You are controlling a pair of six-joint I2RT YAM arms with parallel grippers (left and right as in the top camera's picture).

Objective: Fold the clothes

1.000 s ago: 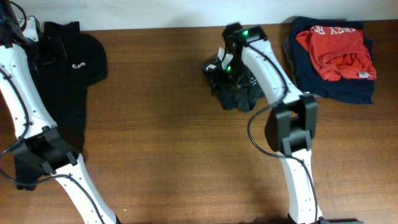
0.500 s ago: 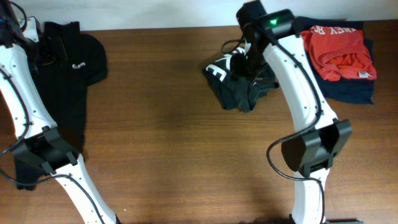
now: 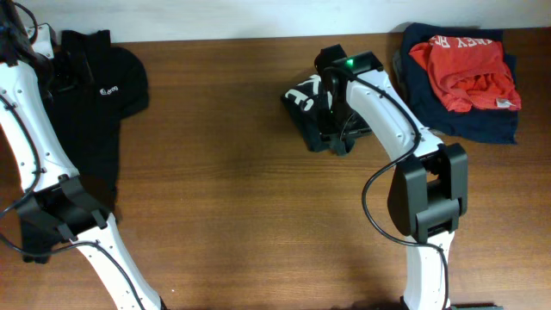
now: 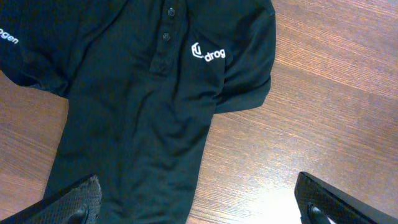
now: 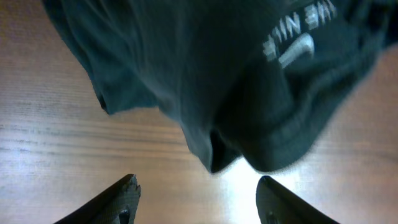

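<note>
The right gripper (image 5: pixel 199 194) has its jaws parted and grasps nothing. Between the two tips there is only bare table (image 5: pixel 56 149). Just ahead of the tips lies the nearest rolled edge of the black T-shirt (image 5: pixel 205 81), and as far as the blurred wrist view shows, it touches neither tip. The shirt is bunched into a lump rather than spread out. Farther ahead of the jaws and off to one side, its white NIKE lettering shows, creased over a fold. From overhead the heap sits directly under this wrist, toward the far edge of the table.

The cloth looks soft, light and limp. It should sag from any hold, keep no shape of its own, and come up several layers at once if pinched in the middle of the lump. The thick hem-like edge closest to the tips seems the better place to hold, since pulling on a seam would draw the shirt open and flat before any fold.

Beyond the shirt, to the right of the jaws and clear of it, rests a pile of red-orange and navy garments (image 3: pixel 469 77).

Well apart across the table, the left gripper (image 4: pixel 205 200) hangs with its jaws spread wide and empty. It is above a black polo (image 4: pixel 143 118), which lies flat.
</note>
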